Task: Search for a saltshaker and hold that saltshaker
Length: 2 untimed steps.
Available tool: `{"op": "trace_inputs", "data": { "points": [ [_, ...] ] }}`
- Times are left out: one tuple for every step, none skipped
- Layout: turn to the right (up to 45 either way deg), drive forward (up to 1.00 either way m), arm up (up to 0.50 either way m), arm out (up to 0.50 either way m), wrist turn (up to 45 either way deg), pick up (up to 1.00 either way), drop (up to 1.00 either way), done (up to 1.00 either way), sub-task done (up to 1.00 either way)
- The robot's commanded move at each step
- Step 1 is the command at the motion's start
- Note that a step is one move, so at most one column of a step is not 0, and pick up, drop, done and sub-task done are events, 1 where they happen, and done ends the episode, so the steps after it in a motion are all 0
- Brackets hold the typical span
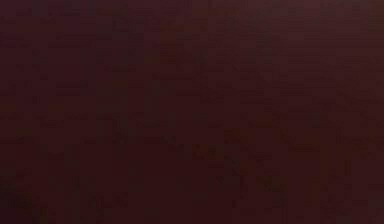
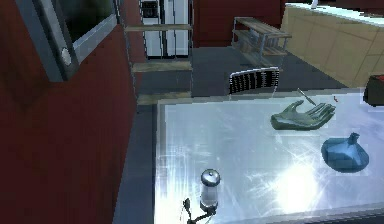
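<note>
Dark maroon wall surface (image 1: 192,112) spans the forward view at close range. Any advance of the base would probably strike it, so repositioning likely has to be by reversing or turning.

In the arm side view, a glossy silver metal desk (image 2: 260,130) lies alongside the robot. Its polished top looks slippery, so a nudged object may slide rather than stay put.

A teal hand-shaped sculpture (image 2: 300,115) and a blue round-bodied flask (image 2: 348,153) rest toward the view's right, well apart from the target. They are unlikely to obstruct a reach.

The small cylindrical saltshaker with a silvery cap (image 2: 210,188) stands upright on the desk near its near-left corner. A glancing approach could topple it or push it over that edge to the floor.

Just beside the saltshaker's base sits a small dark forked shape (image 2: 187,208), the robot's own gripper. It is reaching in at the target.

Whether the gripper is clenched or released cannot be told.
</note>
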Motion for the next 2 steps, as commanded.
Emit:
{"op": "trace_inputs", "data": {
  "points": [
    [0.0, 0.0, 0.1, 0.0, 0.0, 0.0, 0.0, 0.0, 0.0],
    [0.0, 0.0, 0.0, 0.0, 0.0, 0.0, 0.0, 1.0, 0.0]
  ]
}}
